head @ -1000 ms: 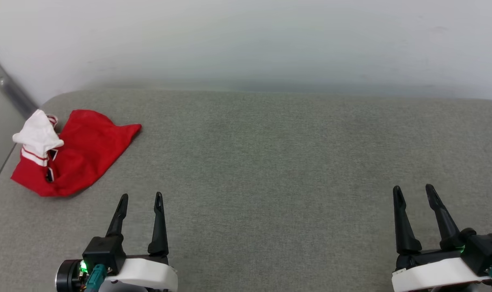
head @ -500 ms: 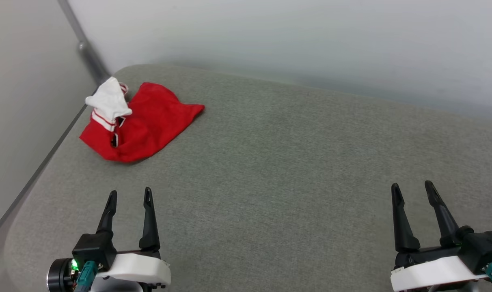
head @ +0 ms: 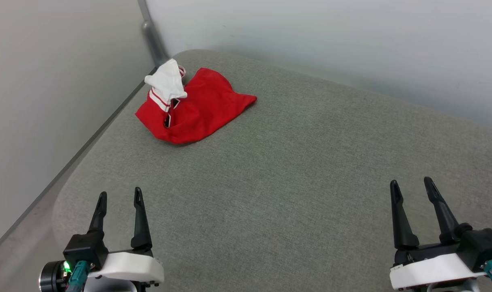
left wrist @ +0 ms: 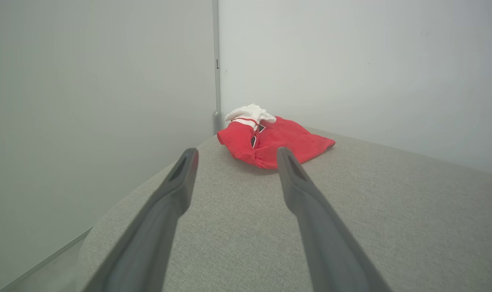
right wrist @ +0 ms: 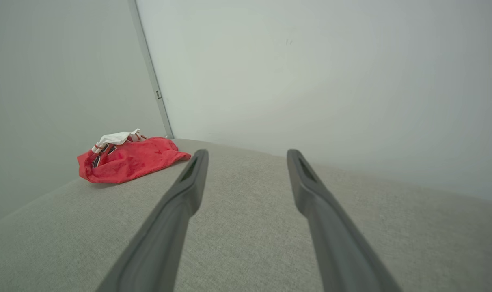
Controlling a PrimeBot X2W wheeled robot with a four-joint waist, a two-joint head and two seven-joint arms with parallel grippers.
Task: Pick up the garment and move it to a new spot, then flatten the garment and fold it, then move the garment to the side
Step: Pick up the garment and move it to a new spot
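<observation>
Grey padded surface (head: 294, 170), crumpled red garment (head: 201, 109) lying on it

Looking fwd & down from head, high over grey surface (head: 294, 182). From wrists: low, facing garment (head: 197, 109) in far corner, shared w/ head.

A grey fabric surface (head: 294, 170) with rounded corners meets plain pale walls (head: 331, 32) at a corner.

garment (head: 201, 107): red, white sleeve, red-white striped trim, black print | surface (head: 294, 170): grey-green fabric | wall (head: 331, 32): pale grey
</observation>
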